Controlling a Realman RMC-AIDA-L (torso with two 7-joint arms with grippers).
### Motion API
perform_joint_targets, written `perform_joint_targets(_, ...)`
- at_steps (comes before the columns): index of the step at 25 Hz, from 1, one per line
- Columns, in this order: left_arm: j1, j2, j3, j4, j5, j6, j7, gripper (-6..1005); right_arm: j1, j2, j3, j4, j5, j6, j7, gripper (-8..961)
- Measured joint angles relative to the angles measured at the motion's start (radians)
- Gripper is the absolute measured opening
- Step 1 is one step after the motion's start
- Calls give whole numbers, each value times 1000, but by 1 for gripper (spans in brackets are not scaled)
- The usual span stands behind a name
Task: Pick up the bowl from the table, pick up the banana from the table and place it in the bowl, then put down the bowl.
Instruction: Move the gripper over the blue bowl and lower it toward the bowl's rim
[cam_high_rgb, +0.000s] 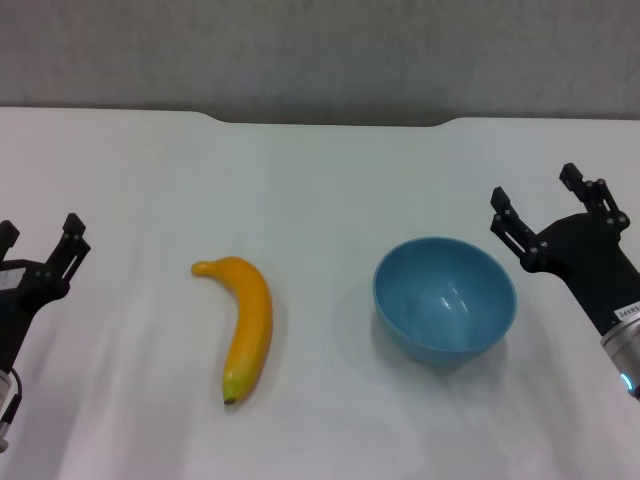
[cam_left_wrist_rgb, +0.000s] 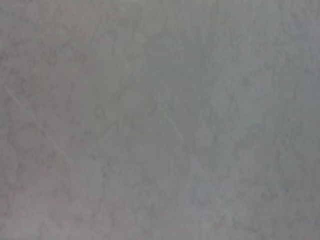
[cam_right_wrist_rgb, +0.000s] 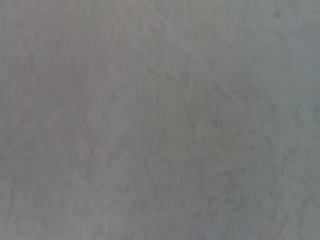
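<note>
Banana (cam_high_rgb: 246, 326) beside bowl (cam_high_rgb: 445, 298) — left tool (cam_high_rgb: 40, 243), right tool (cam_high_rgb: 538, 201) both spread, empty.

White table (cam_high_rgb: 320, 180) (far edge notched) carries banana (cam_high_rgb: 245, 325) and bowl (cam_high_rgb: 445, 298), apart.

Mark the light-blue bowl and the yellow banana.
glossy light-blue round bowl (cam_high_rgb: 445, 300), head view, inner wall.
curved yellow-orange plastic-looking banana (cam_high_rgb: 249, 325), head view, middle of its body.
</note>
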Motion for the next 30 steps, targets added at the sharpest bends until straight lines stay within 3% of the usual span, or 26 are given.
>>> perform_joint_targets(17,20,13,0,-28,5,-6,-14,889,-29,-8,23,99,3,33,-99,878)
perform_joint_targets(18,32,22,0,-63,15,-37,-21,889,-36,-10,31,117,3,49,-117,878)
perform_joint_targets(19,57,47,-9,-160,45,-123,-30,890,-50,-15,49,154,2,77,-152,877)
perform_joint_targets(20,57,47,-9,-160,45,-123,-30,890,-76,-28,82,229,1,128,-213,877)
perform_joint_targets(22,84,77,-15,-265,57,-215,-34,890,-89,-36,99,278,1,162,-247,877)
perform_joint_targets(24,130,121,-46,-452,59,-401,-11,890,-125,-63,157,412,1,289,-316,877)
perform_joint_targets(25,130,121,-46,-452,59,-401,-11,890,-135,-70,181,452,1,340,-329,877)
perform_joint_targets(26,143,126,-64,-502,65,-461,5,890,-135,-70,181,452,1,340,-329,877)
perform_joint_targets(28,167,128,-109,-599,78,-597,51,890,-164,-83,246,552,0,470,-360,876)
perform_joint_targets(29,185,120,-159,-681,87,-738,108,890,-180,-86,276,594,0,532,-380,876)
perform_joint_targets(30,185,120,-159,-681,87,-738,108,890,-200,-85,314,638,0,600,-408,876)
